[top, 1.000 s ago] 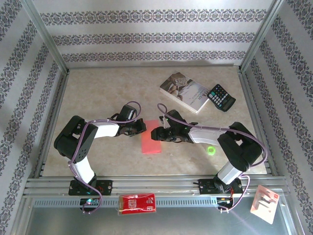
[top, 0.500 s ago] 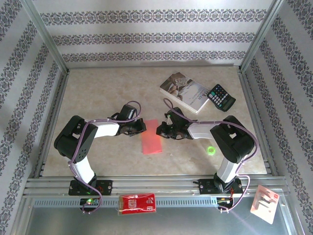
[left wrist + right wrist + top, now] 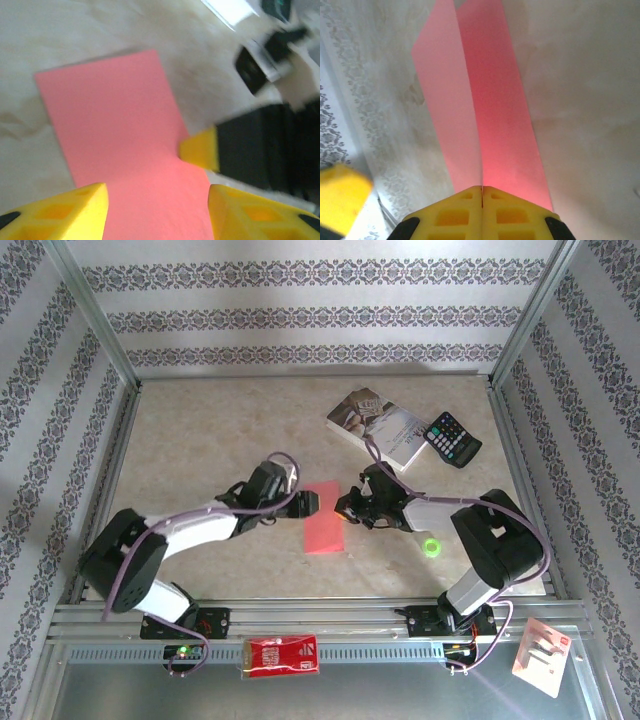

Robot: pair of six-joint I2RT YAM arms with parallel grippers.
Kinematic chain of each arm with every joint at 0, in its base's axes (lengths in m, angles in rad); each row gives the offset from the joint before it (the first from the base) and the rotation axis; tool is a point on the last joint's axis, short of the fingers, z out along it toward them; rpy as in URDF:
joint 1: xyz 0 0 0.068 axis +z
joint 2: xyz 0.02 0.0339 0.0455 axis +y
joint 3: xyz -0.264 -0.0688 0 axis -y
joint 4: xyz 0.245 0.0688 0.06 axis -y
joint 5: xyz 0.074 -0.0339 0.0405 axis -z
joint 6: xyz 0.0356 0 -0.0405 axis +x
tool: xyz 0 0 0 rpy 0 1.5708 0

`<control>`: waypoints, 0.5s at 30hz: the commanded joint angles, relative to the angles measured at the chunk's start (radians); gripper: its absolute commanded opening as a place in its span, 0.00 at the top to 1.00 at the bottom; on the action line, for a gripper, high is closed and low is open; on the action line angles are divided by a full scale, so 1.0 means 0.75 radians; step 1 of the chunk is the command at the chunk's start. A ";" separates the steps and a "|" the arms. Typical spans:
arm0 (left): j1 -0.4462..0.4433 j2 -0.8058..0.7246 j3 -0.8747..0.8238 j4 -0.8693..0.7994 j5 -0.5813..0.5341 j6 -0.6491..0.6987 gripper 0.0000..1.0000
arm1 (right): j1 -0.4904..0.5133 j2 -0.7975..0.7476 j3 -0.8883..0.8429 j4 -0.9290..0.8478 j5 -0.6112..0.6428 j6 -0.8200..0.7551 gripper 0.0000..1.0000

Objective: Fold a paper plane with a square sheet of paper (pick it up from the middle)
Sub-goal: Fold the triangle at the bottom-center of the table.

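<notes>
The square sheet of paper (image 3: 323, 525) lies mid-table, folded in half into a pink-red rectangle. My right gripper (image 3: 348, 508) sits at its right edge. In the right wrist view that gripper (image 3: 482, 189) is shut on the sheet (image 3: 495, 115), whose two layers spread away from the jaws in a narrow V. My left gripper (image 3: 310, 502) hovers at the sheet's upper left corner. In the left wrist view this gripper (image 3: 157, 189) is open over the pink surface (image 3: 115, 120), with nothing between its yellow fingers (image 3: 85, 210). A yellow fingertip of the right gripper (image 3: 200, 150) touches the paper's edge.
A paperback book (image 3: 378, 427) and a black calculator (image 3: 452, 439) lie at the back right. A small green object (image 3: 432, 547) rests near the right arm. A red packet (image 3: 282, 656) and a white card (image 3: 540, 655) sit on the front rail. Patterned walls enclose the table.
My right gripper has shut on the sheet's right edge and drawn it rightward. My left arm has stretched to the right, and its gripper has opened over the paper.
</notes>
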 commanded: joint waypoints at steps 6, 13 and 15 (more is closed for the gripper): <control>-0.496 -0.044 -0.094 0.082 -0.577 0.487 0.33 | -0.037 -0.072 -0.067 0.042 -0.065 0.152 1.00; -0.682 0.131 -0.022 0.080 -0.790 0.626 0.25 | -0.042 -0.049 -0.078 0.072 -0.078 0.149 1.00; -0.684 0.157 -0.016 0.094 -0.818 0.629 0.24 | -0.042 -0.038 -0.081 0.084 -0.084 0.150 1.00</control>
